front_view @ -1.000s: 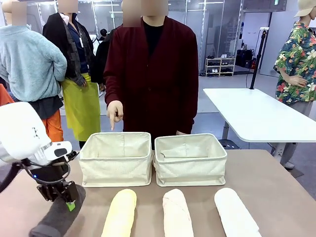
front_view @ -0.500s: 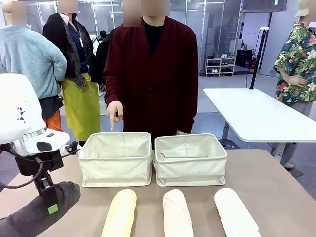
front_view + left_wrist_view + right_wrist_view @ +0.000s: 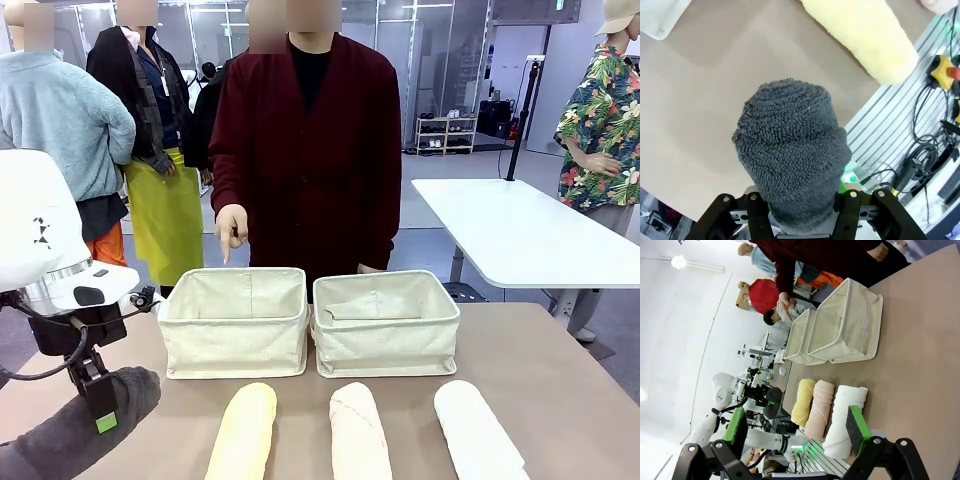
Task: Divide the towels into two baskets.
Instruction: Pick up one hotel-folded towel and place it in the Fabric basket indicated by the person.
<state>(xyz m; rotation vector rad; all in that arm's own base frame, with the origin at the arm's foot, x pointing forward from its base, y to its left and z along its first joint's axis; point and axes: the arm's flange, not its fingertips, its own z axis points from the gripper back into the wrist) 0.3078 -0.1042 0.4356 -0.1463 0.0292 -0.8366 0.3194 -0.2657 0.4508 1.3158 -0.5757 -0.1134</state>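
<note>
My left gripper is shut on the dark grey towel and holds it just above the table at the front left; in the left wrist view the grey towel stands up between the fingers. The pale yellow towel, the pinkish cream towel and the white towel lie side by side along the near edge. Behind them stand the left basket and the right basket. My right gripper is open in the air, its green pads wide apart.
A person in a dark red cardigan stands at the far side, one hand pointing down over the left basket. A white table stands at the back right. Cables and a metal rail run along the near table edge.
My left gripper has lifted the dark grey towel off the table and swung it up and to the left. The other towels, the baskets and the pointing hand have stayed put.
</note>
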